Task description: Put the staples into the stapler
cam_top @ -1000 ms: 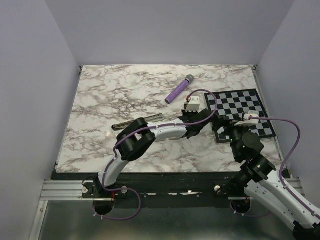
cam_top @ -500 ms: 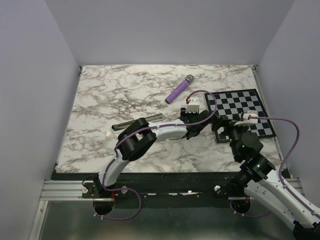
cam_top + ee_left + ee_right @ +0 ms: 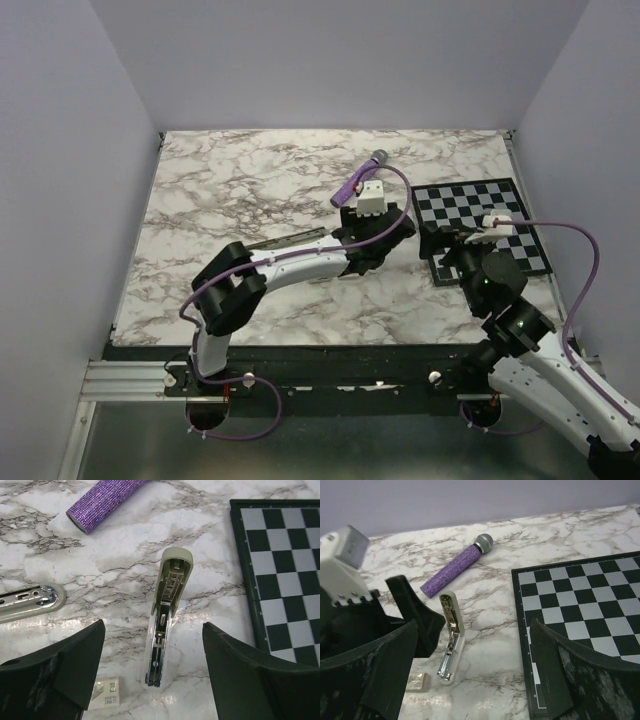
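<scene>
Your left gripper [image 3: 153, 624] has let go since a second ago and spread its jaws wide. That arm has also backed off from the chessboard [image 3: 280, 565] toward the purple cylinder [image 3: 105, 502]. Nothing's in those jaws now. The stapler [image 3: 167, 615] lies on the marble table [image 3: 100, 560] just left of the chessboard's edge. It's right between the two fingers but touches neither, with its rounded beige end pointing away and the metal rail showing. The staples [image 3: 104, 692], the little cream box anyway, sit on the far side of the stapler from the chessboard, near its open end. Your right gripper [image 3: 475, 625] hovers by the chessboard's near left corner, jaws fully apart, holding nothing.
</scene>
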Robot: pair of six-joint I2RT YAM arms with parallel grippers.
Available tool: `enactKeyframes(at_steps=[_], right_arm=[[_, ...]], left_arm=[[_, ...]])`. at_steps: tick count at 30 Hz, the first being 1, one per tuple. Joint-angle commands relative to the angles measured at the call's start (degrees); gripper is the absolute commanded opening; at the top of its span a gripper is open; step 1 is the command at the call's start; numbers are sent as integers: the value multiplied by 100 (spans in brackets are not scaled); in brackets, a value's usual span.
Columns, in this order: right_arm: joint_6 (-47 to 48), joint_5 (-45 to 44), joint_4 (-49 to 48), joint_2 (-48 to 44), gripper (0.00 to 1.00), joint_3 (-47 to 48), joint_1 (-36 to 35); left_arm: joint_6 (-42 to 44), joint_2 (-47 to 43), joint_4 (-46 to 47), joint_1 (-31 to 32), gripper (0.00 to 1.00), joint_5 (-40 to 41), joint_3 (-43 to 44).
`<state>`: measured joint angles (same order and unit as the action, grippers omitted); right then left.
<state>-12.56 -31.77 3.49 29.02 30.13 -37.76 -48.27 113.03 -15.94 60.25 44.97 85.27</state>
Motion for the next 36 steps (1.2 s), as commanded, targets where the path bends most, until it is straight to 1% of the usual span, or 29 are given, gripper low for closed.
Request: enactKeyframes(at_steps=[1, 3, 5, 6, 7, 8, 9, 10, 11, 12, 14, 15, 16, 19, 21, 22, 23, 24, 26, 28, 31, 36], right_arm=[[-317, 407, 687, 525, 100, 449, -4], [-563, 496, 881, 990, 100, 660, -4], [-773, 662, 1040, 1307, 100, 757, -4], [-844, 724, 1075, 1639, 100, 862, -12], [-897, 855, 1145, 1860, 100, 924, -4], [-985, 935, 1172, 2062, 100, 1003, -4], [-1046, 988, 1215, 2525, 100, 1178, -4], [-1073, 1049, 1329, 2739, 100, 1284, -4], [-1126, 1093, 1374, 2967, 100, 1372, -4], [-1152, 1129, 1391, 3213, 100, 1442, -4], [-1196, 1261, 1392, 3855, 100, 1662, -4], [-1205, 1313, 1392, 4057, 100, 1750, -4], [-1214, 1305, 1392, 4468, 100, 1890, -4], [-1249, 1322, 1366, 4972, 100, 2102, -4], [-1258, 1322, 1313, 5394, 100, 2251, -4], [-1258, 1305, 1260, 5517, 100, 2295, -4], [-1258, 1314, 1251, 5762, 100, 2374, -4], [-1267, 1331, 1242, 5869, 100, 2410, -4], [-1267, 1358, 1172, 6054, 100, 2445, -4], [-1258, 1314, 1119, 6308, 100, 2489, -4], [-1206, 1253, 1128, 6581, 100, 2568, -4], [-1065, 1164, 1128, 6740, 100, 2568, -4]], left_arm=[[-139, -896, 241, -22, 89, -155, -476], [-174, -1368, 258, -162, 90, -164, -808], [-148, -1721, 267, -302, 97, -269, -1064], [-87, -2080, 267, -381, 98, -304, -1318], [27, -2258, 293, -556, 99, -331, -1442], [150, -2433, 276, -636, 99, -375, -1539], [351, -2748, 198, -715, 99, -384, -1653], [432, -2917, -38, -925, 99, -375, -1698], [520, -3075, -145, -1005, 99, -366, -1733], [651, -3425, -224, -1111, 99, -349, -1812], [1212, -3787, -356, -1348, 99, -357, -1891], [1406, -4111, -383, -1384, 99, -227, -1918], [1739, -4253, -548, -1402, 99, -104, -1901], [2136, -4754, -892, -1516, 99, 178, -1751], [2532, -5105, -876, -1673, 99, 179, -1751], [2681, -5211, -753, -1744, 99, 144, -1769], [3013, -5326, -622, -1788, 99, 152, -1812], [3191, -5527, -446, -1867, 99, 222, -1978], [3551, -5739, 300, -1894, 99, 503, -2277], [3912, -5985, 984, -1964, 99, 592, -2743], [4036, -6205, 1391, -2078, 99, 592, -3174], [4202, -6381, 1515, -2158, 99, 495, -3596]])
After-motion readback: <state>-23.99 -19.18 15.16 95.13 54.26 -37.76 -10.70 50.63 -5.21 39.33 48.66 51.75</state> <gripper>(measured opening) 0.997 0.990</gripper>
